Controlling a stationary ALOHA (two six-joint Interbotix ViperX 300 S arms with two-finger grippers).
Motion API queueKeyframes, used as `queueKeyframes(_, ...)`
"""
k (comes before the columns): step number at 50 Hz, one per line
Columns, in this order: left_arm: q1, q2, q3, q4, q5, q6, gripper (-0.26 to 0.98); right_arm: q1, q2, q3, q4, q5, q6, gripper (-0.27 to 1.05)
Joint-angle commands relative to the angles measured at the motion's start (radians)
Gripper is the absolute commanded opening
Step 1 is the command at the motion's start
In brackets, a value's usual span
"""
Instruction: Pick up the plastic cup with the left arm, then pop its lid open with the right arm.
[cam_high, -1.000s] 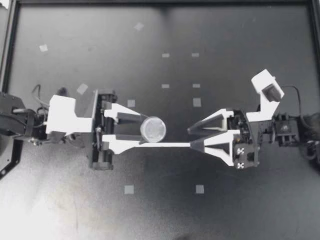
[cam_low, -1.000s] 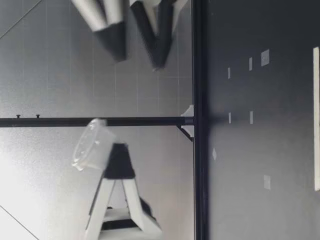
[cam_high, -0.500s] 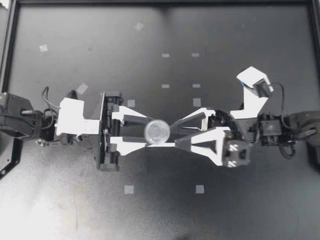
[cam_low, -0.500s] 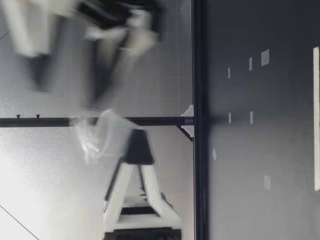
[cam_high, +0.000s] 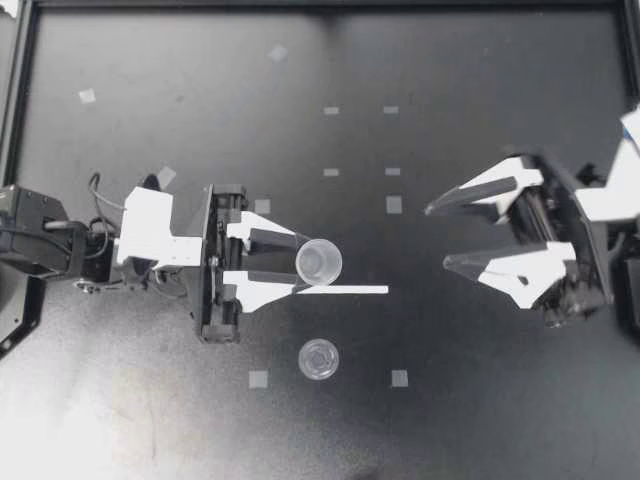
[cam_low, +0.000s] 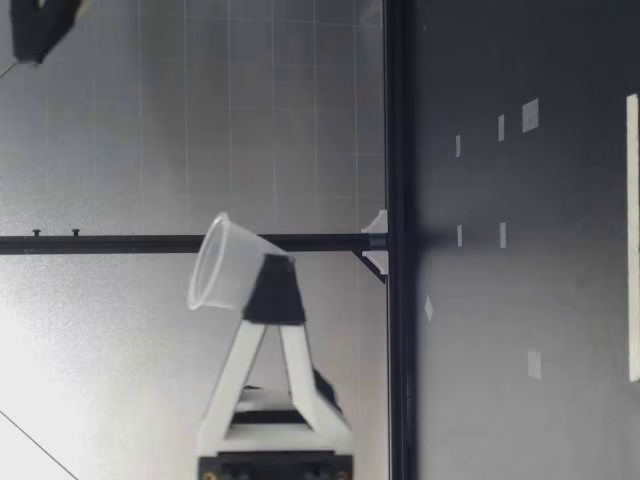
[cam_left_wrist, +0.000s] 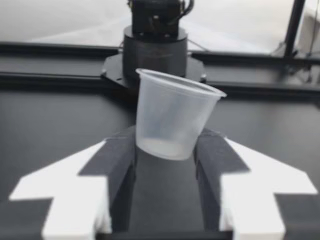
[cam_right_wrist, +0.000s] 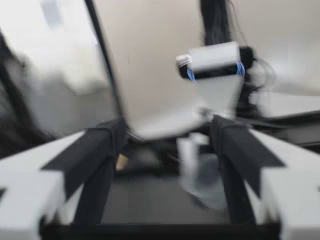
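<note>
1. Here, my left gripper (cam_high: 300, 264) clamps a thin, clear, tapered plastic cup (cam_high: 319, 262), tilted, above the matte black table (cam_high: 480, 420).
2. A clear round lid (cam_high: 318, 358) sits on the table nearby.
3. My right gripper (cam_high: 438, 238) gapes wide, well apart.

Nothing legible is showing in any view. The clear cup (cam_high: 320, 262) sitting between the fingers of the left gripper (cam_high: 303, 263) is carrying no print. The pale tape squares (cam_high: 394, 204) lying ahead of that gripper are showing blank faces.
</note>
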Motion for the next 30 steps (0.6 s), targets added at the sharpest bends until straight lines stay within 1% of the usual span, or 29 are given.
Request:
queueKeyframes(1,0.003,-0.028,-0.023,0.002,-0.012,-0.044,0.16,-0.006,-0.069,-0.018,0.000,0.152,-0.140,0.69)
queueKeyframes(3,0.003,-0.026,-0.028,0.000,-0.012,-0.072,0.16,-0.006,-0.087,-0.018,0.002,0.213,-0.225,0.69)
queueKeyframes(7,0.003,-0.020,-0.037,-0.008,-0.014,-0.114,0.16,-0.006,-0.091,-0.006,0.008,0.250,-0.308,0.69)
queueKeyframes(15,0.003,-0.005,-0.051,-0.015,-0.014,-0.110,0.16,-0.003,0.000,0.002,0.021,0.219,-0.275,0.69)
queueKeyframes(21,0.003,-0.003,-0.054,-0.015,-0.014,-0.110,0.16,0.000,0.087,-0.006,0.020,0.144,-0.244,0.69)
queueKeyframes(30,0.003,-0.006,-0.049,-0.015,-0.011,-0.109,0.16,-0.002,0.147,-0.029,0.020,0.097,-0.241,0.69)
